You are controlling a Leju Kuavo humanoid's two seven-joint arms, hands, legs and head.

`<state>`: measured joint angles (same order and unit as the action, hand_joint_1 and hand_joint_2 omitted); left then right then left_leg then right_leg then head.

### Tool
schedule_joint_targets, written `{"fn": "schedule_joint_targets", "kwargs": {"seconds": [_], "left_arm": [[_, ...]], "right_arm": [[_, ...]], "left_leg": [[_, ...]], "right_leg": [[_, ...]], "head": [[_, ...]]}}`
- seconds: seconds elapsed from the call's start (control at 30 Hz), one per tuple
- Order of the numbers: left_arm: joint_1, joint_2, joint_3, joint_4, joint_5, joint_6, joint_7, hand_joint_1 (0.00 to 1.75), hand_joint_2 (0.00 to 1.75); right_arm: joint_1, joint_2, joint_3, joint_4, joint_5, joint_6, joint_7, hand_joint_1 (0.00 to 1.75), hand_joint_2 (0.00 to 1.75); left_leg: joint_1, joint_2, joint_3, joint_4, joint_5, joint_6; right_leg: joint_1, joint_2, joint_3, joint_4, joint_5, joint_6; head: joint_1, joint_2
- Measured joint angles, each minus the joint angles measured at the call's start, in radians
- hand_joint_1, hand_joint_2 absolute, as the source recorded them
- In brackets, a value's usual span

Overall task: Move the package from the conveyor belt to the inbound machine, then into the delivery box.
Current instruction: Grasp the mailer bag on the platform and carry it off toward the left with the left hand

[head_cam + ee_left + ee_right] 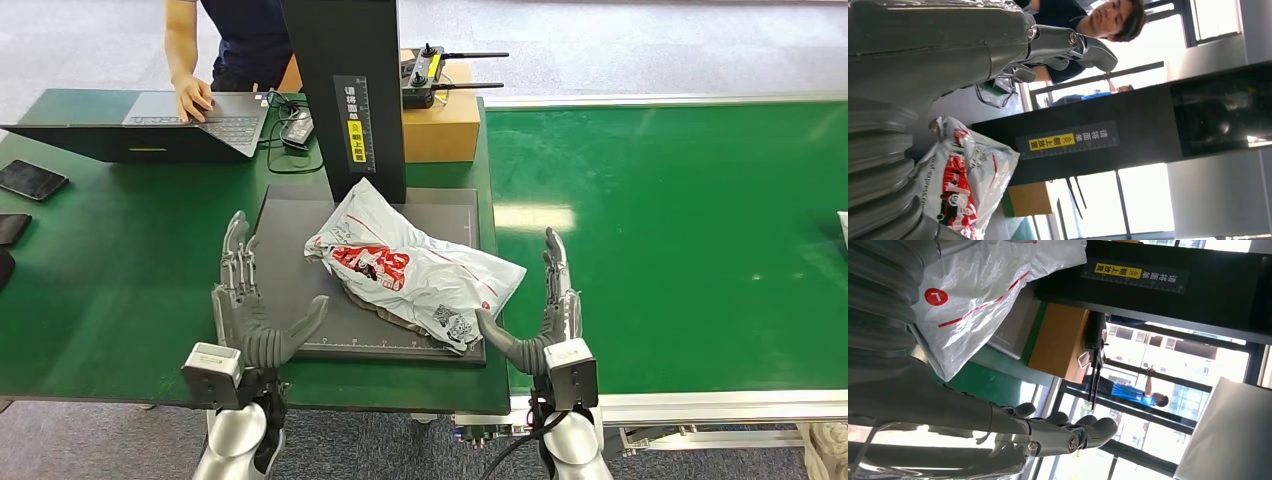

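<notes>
A white plastic package (405,267) with red print lies crumpled on the dark platform of the inbound machine (290,215), below its black column (350,80). My left hand (250,305) stands open just left of the package, fingers straight, thumb toward it. My right hand (540,310) stands open just right of it, at the edge of the green conveyor belt (680,230). Neither hand touches the package. The package (963,175) lies beside my left hand (948,45) in the left wrist view, and the package (983,295) beside my right hand (998,425) in the right wrist view.
A person (225,45) types on a laptop (150,120) at the back left of the green table. A cardboard box (445,125) with a remote controller (430,75) on it stands behind the machine. A phone (30,180) lies at the left edge.
</notes>
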<state>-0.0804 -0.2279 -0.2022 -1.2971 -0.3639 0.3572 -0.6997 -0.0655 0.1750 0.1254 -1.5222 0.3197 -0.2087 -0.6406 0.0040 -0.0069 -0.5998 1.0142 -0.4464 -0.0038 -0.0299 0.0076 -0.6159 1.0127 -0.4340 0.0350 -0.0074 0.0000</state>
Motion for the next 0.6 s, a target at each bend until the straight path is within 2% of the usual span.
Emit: {"fn": "schedule_joint_targets", "kwargs": {"seconds": [0.2,0.47,0.6], "left_arm": [[-0.053,-0.005,-0.001,0.031,-0.070,-0.028,0.020,0.00,1.75],[-0.141,-0.004,-0.016,0.056,-0.276,-0.079,0.112,0.00,1.75],[-0.201,0.005,-0.031,0.108,-0.391,-0.100,0.154,0.00,1.75]], "right_arm": [[0.031,0.016,-0.032,-0.046,0.027,0.019,0.011,0.00,1.75],[0.100,0.037,-0.059,-0.110,0.056,0.049,0.015,0.00,1.75],[0.115,0.038,-0.060,-0.114,0.050,0.064,0.013,0.00,1.75]], "left_leg": [[0.000,0.000,0.000,0.000,0.000,0.000],[0.000,0.000,0.000,0.000,0.000,0.000],[0.000,0.000,0.000,0.000,0.000,0.000]], "right_leg": [[0.000,0.000,0.000,0.000,0.000,0.000],[0.000,0.000,0.000,0.000,0.000,0.000],[0.000,0.000,0.000,0.000,0.000,0.000]], "head": [[0.000,0.000],[0.000,0.000],[0.000,0.000]]}}
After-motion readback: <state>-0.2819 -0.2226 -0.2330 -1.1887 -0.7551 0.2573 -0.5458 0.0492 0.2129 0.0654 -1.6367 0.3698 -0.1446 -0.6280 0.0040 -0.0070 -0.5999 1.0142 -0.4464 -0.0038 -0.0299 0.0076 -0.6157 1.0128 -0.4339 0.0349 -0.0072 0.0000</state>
